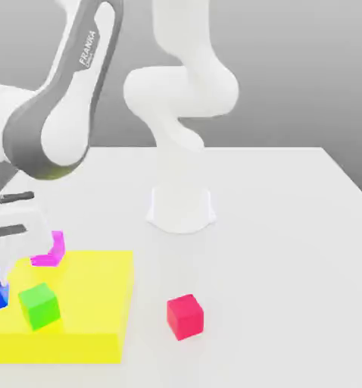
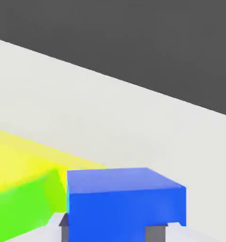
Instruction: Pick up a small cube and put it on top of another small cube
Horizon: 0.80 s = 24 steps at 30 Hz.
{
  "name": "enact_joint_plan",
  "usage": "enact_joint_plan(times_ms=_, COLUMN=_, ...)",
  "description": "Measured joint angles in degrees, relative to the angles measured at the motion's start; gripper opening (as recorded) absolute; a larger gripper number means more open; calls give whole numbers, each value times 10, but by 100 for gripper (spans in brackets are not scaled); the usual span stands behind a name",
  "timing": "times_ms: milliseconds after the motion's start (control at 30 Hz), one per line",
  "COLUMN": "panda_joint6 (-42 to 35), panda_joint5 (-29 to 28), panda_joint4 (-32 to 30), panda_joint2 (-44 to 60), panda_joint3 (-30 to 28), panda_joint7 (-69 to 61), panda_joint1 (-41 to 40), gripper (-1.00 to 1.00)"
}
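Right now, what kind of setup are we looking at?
Most likely a simulated tabletop manipulation bench: a plain white table against a blank grey backdrop, a Franka arm mounted on it, and flat-coloured cubes, like the blue cube and red cube, around a yellow mat.

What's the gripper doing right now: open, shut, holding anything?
Gripper: shut on the blue cube, jaws closed against its sides.
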Motion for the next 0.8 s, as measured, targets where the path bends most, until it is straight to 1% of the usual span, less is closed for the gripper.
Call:
enact_joint_plan(times_ms=133, panda_joint6=-10, panda_joint5=-69, panda_joint4=-55, panda_joint2=-80, panda_joint3=-13, panda_joint7=48, panda_joint1=-35, gripper=-100)
enact_joint_plan(times_ms=300, panda_joint6=-21, panda_joint5=-166, panda_joint4=-124, panda_joint2=-184, panda_joint3=0, panda_joint7=117, panda_joint1=-85, gripper=-100)
enact_joint_plan(times_ms=467, panda_joint6=-31, panda_joint5=-254, panda_joint4=-199, panda_joint2=-285, panda_joint3=29, panda_joint7=179, panda_joint1=-155, gripper=-100)
enact_joint_plan(times_ms=533, panda_joint6=-22, panda_joint5=-253, panda_joint4=-230, panda_joint2=-287, panda_joint3=32, panda_joint7=183, panda_joint1=-154, gripper=-100)
enact_joint_plan(times_ms=700, panda_joint6=85, panda_joint5=-221, panda_joint4=-257, panda_joint2=-199, panda_joint3=13, panda_joint7=158, panda_joint1=-136, gripper=-100)
enact_joint_plan(times_ms=733, panda_joint6=101, panda_joint5=-216, panda_joint4=-260, panda_joint2=-186, panda_joint3=9, panda_joint7=154, panda_joint1=-134, gripper=100)
enact_joint_plan(times_ms=800, panda_joint6=100, panda_joint5=-216, panda_joint4=-260, panda_joint2=-186, panda_joint3=9, panda_joint7=154, panda_joint1=-134, gripper=100)
